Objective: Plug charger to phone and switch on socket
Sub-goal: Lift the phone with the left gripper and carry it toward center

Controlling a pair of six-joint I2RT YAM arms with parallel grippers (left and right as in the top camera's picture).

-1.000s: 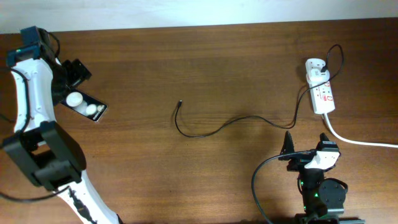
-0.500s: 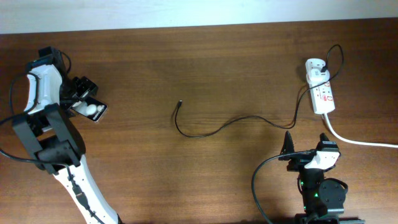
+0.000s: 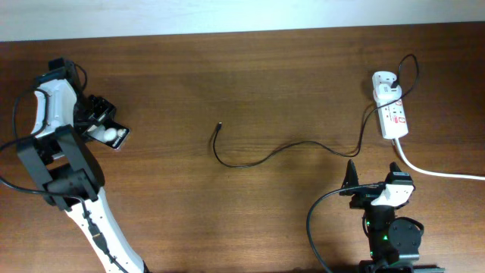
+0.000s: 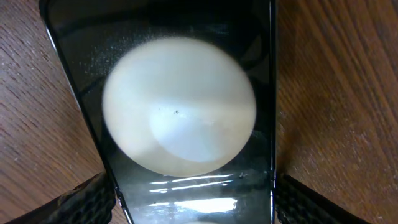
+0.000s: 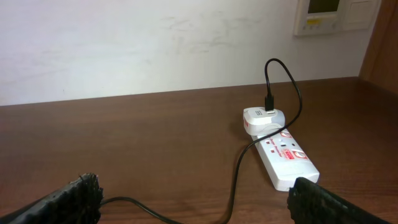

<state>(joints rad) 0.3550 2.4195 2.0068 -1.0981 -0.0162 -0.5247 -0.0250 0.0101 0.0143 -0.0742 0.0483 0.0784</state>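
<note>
The black phone (image 3: 114, 136) lies face up at the far left of the table, a white round patch (image 4: 179, 106) filling the left wrist view. My left gripper (image 3: 102, 125) straddles the phone (image 4: 186, 190), its fingers (image 4: 194, 202) pressed against both long edges. The charger's thin black cable (image 3: 258, 158) curves across the middle, its plug tip (image 3: 219, 126) lying free. Its white adapter (image 3: 385, 82) sits in the socket (image 3: 394, 117), a white power strip at the right. My right gripper (image 3: 373, 174) is open and empty near the front edge, facing the socket (image 5: 286, 158) and cable (image 5: 236, 180).
The socket's thick white cord (image 3: 432, 173) runs off to the right edge. A white wall with a wall panel (image 5: 326, 15) stands behind the table in the right wrist view. Bare wood lies between the phone and the plug tip.
My left arm lowered its gripper round the phone; in the last half second it barely moved. The right arm, cable and socket have not moved.
</note>
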